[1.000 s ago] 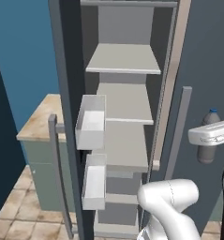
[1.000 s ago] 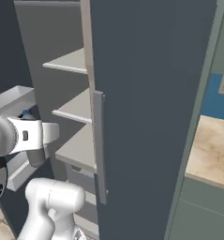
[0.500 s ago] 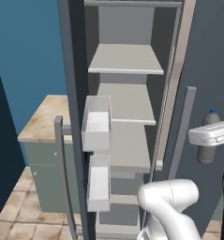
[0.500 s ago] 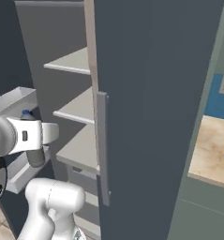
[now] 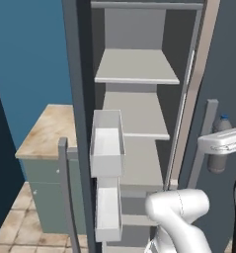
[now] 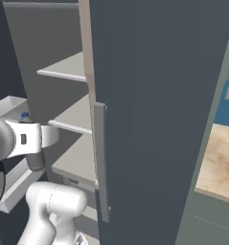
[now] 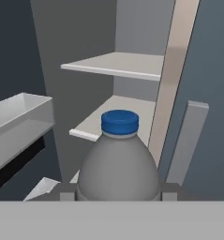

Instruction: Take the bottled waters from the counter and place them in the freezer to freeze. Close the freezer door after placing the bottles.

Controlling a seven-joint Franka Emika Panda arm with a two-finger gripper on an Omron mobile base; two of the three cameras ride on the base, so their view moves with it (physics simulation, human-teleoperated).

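Observation:
My gripper (image 7: 118, 193) is shut on a smoky grey bottled water (image 7: 119, 161) with a blue cap, held upright. The same bottle (image 5: 218, 162) hangs at the right of the left base view, in front of the freezer (image 5: 137, 66). In the right base view the bottle (image 6: 35, 161) sits at mid-height on the left in the white hand, gripper (image 6: 33, 146) around it. The freezer door (image 5: 76, 99) stands open to the left, with white bins (image 5: 106, 143) on its inner side. Light grey shelves (image 7: 114, 65) lie ahead of the bottle. The counter (image 5: 45, 131) lies left of the freezer.
A second tall dark grey door (image 6: 154, 105) with a vertical bar handle (image 6: 100, 162) stands shut just right of the opening, close to the gripper. More beige worktop (image 6: 223, 162) lies to its right. Tiled floor (image 5: 13, 227) shows at the lower left.
The whole picture has shifted, so the base has driven; the open freezer now sits further right in the left base view. The bottle stays held in the gripper.

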